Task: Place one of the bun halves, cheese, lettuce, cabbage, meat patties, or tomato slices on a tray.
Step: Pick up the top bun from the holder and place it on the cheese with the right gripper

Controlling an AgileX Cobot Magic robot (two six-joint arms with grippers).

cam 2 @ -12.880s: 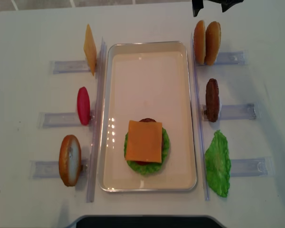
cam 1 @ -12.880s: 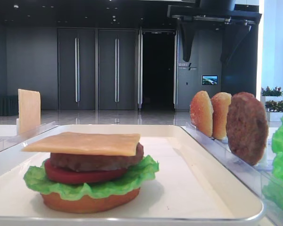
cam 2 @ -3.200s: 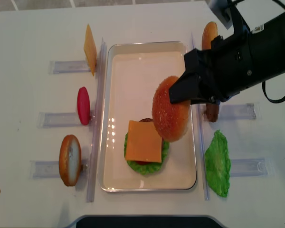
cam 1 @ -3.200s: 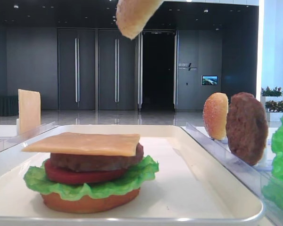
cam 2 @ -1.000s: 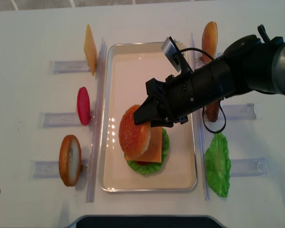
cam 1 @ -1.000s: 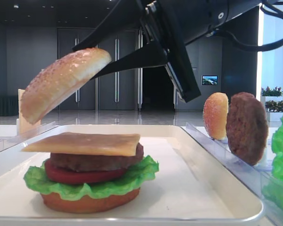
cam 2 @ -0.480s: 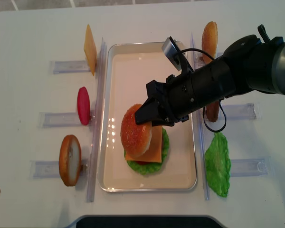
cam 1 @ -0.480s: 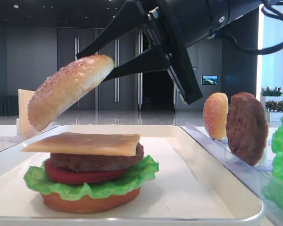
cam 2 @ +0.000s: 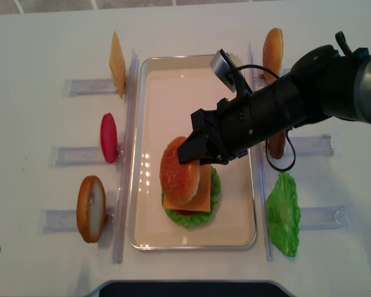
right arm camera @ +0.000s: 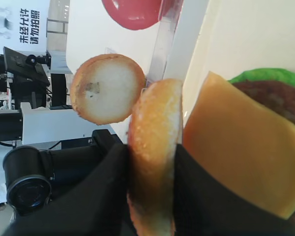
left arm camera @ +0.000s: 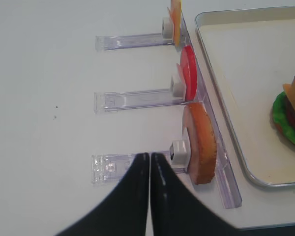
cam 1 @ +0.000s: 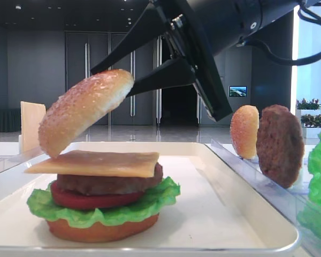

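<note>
Bun top [cam 1: 85, 110] shifted closer over cheese [cam 1: 96, 162], tilted, pinched at rim between right jaws.

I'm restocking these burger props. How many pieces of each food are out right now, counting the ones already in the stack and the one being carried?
Bun halves: 4
Cheese slices: 2
Tomato slices: 2
Meat patties: 2
Lettuce leaves: 2
Total: 12
</note>
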